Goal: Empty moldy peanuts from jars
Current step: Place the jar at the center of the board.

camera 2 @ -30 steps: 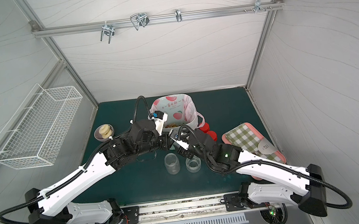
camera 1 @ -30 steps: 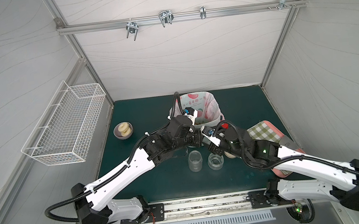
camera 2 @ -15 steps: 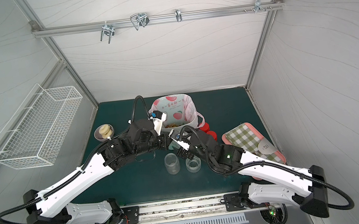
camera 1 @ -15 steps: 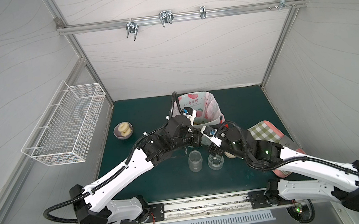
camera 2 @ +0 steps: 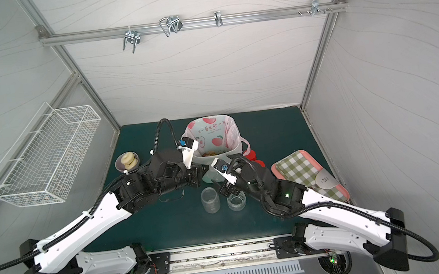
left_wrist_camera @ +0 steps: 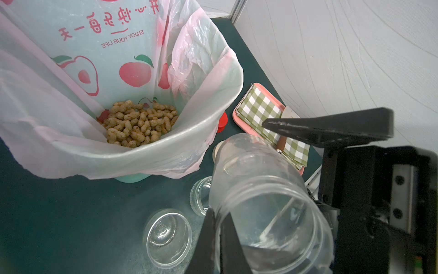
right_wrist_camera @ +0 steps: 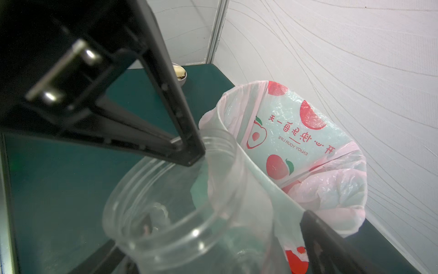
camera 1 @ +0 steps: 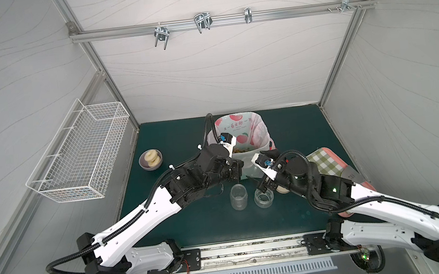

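Left wrist cam: left gripper (left_wrist_camera: 219, 227) is pinched shut on the clear jar (left_wrist_camera: 260, 189) wall, and the moldy peanuts (left_wrist_camera: 137, 125) are down in the bin (left_wrist_camera: 166, 142). I'd keep that pinch firm. Right wrist: right gripper (right_wrist_camera: 250, 187) gapes wide around it, holding nothing, so back it off straight. Top view: both arms reach inward, wrists nearly meeting by the two standing jars (camera 1: 238, 196).

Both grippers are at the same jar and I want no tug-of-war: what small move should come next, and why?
Probably the right gripper should back away from the jar. Its jaws stand open on either side of it, while the left gripper is shut on the jar's rim. The jar looks empty; the peanuts lie in the bagged bin.
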`<state>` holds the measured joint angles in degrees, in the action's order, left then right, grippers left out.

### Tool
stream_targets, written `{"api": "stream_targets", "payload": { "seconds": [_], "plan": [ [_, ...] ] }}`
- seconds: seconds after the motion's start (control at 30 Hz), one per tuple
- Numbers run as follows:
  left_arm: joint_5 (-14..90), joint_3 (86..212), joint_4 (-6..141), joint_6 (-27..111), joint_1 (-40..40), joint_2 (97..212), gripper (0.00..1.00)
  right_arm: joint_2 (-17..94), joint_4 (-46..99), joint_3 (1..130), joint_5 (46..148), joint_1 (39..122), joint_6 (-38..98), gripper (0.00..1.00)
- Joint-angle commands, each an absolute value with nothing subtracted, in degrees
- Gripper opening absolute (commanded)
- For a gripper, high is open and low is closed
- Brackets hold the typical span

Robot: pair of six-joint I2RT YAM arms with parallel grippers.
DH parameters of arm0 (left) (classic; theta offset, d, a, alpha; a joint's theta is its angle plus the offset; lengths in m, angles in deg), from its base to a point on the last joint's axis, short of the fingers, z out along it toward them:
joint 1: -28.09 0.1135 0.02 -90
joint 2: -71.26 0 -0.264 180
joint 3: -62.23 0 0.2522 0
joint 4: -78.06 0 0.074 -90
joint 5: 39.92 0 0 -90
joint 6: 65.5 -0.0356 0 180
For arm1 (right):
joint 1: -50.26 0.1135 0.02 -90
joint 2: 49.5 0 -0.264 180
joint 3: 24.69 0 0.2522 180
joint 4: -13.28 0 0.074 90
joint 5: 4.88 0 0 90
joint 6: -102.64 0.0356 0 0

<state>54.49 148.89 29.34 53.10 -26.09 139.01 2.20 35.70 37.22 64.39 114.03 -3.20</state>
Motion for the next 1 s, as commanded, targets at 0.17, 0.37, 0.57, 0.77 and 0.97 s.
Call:
{"api": "stream_targets", "payload": {
  "seconds": [0.17, 0.37, 0.57, 0.77, 0.97],
  "plan": [
    [55.82, 151.23, 19.46, 50.43, -26.32, 133.45, 0.00, -6.15, 30.47, 31.31, 59.68, 114.32, 0.06, 0.99],
    [58.15, 151.35, 15.56, 50.16, -26.32, 130.09, 0.00, -9.55, 24.88, 24.41, 56.76, 113.06, 2.27, 0.99],
    [61.42, 154.81, 7.90, 49.39, -26.32, 129.62, 0.00, -10.73, 23.38, 21.96, 56.99, 111.02, 4.69, 0.99],
    [65.09, 158.45, -3.02, 49.45, -26.32, 130.57, 0.00, -11.32, 22.03, 19.96, 57.67, 108.41, 6.65, 0.99],
    [66.85, 158.92, -10.21, 49.94, -26.32, 133.88, 0.00, -11.85, 21.27, 18.64, 58.40, 106.95, 7.96, 0.99]
  ]
}}
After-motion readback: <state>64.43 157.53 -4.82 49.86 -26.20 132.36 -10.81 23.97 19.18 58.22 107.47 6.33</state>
